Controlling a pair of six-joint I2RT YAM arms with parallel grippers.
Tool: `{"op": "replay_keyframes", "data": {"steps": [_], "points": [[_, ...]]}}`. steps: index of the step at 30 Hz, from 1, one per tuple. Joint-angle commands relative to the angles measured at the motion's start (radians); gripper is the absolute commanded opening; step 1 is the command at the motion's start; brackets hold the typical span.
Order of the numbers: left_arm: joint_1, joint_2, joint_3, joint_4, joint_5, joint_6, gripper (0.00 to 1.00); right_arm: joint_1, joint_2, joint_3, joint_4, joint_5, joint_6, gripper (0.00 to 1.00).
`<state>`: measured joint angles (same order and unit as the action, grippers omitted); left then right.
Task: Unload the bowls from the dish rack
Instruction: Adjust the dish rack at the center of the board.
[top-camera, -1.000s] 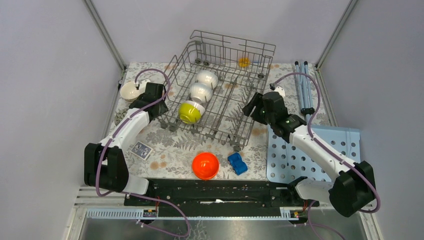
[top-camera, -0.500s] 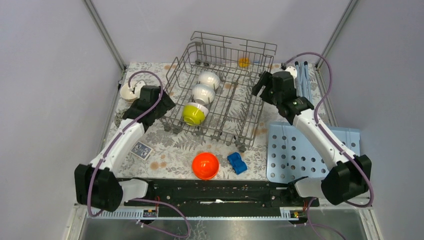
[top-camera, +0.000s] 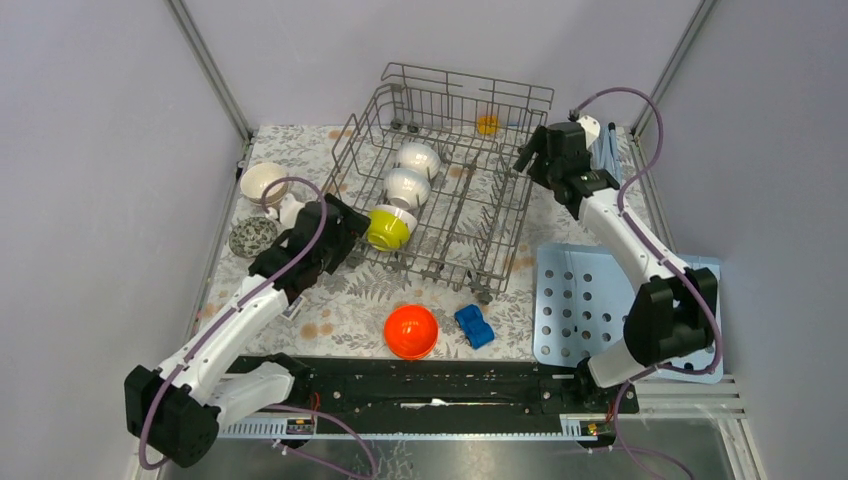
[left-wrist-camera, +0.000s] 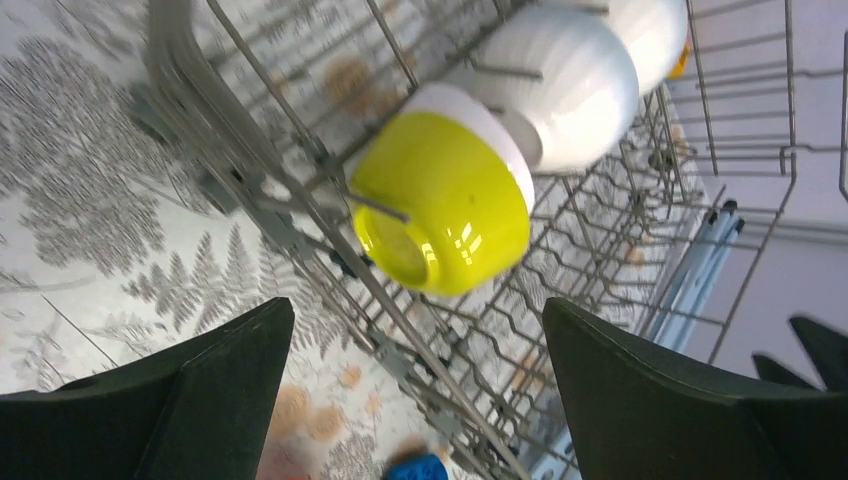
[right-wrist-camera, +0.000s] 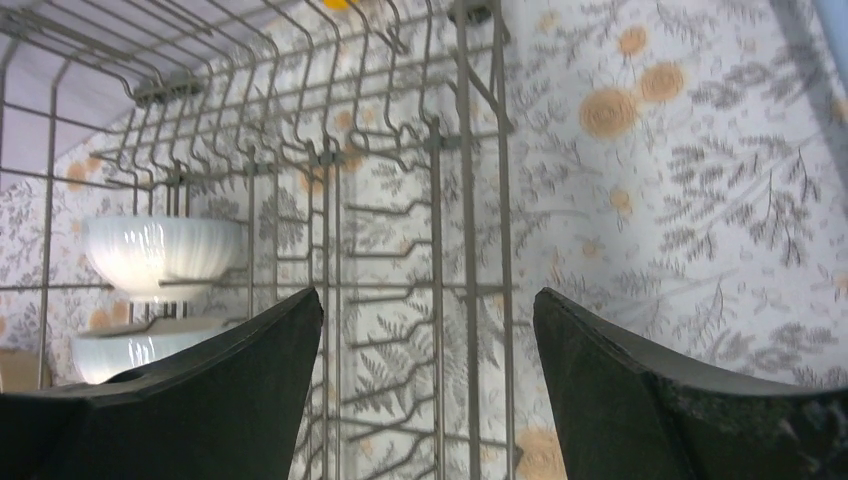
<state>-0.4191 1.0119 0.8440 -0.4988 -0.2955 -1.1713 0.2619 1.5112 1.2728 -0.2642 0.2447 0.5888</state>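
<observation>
Top external view: the large rectangular grey wire dish rack (top-camera: 450, 205), with rows of upright tines and tall sides, stands in the upper middle of the frame on the floral-patterned worktop (top-camera: 340, 295).

Three bowls sit in the rack's left-hand rows. One white ribbed bowl (top-camera: 418, 158) is at the back, with a second white ribbed bowl (top-camera: 407, 185) just in front of it. A glossy yellow-green bowl (top-camera: 390, 227) is nearest the rack's front-left corner. In the left wrist view the yellow-green bowl (left-wrist-camera: 445, 200) lies tipped on its side among the tines. Its foot is turned toward the camera, and a white band runs along its rim.

Three more bowls rest on the worktop outside the rack:
- a bright orange bowl (top-camera: 411, 331) at the bottom centre
- a cream round bowl (top-camera: 263, 183) at the left edge, its mouth up
- a small patterned bowl (top-camera: 253, 237) just below the cream one in the frame

That makes six bowls in all.

One blue toy car (top-camera: 476, 326) lies just right of the orange bowl, and one light-blue perforated board (top-camera: 590, 310) fills the lower right.

The left pincer (top-camera: 342, 225) sits just outside the rack's left wall beside the yellow-green bowl, fingers spread wide and holding nothing. The right pincer (top-camera: 532, 160), at the upper right beside the rack's right wall, is also spread wide and empty.
</observation>
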Motion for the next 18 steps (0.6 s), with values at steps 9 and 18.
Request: {"op": "replay_keyframes", "data": {"steps": [9,18], "points": [[-0.157,0.098,-0.005,0.002,-0.104,-0.231,0.95,-0.044,0.237,0.244,0.116,0.088,-0.209,0.80],[-0.158,0.165,-0.010,0.096,-0.121,-0.169,0.73,-0.086,0.485,0.537,0.017,0.079,-0.237,0.71]]}}
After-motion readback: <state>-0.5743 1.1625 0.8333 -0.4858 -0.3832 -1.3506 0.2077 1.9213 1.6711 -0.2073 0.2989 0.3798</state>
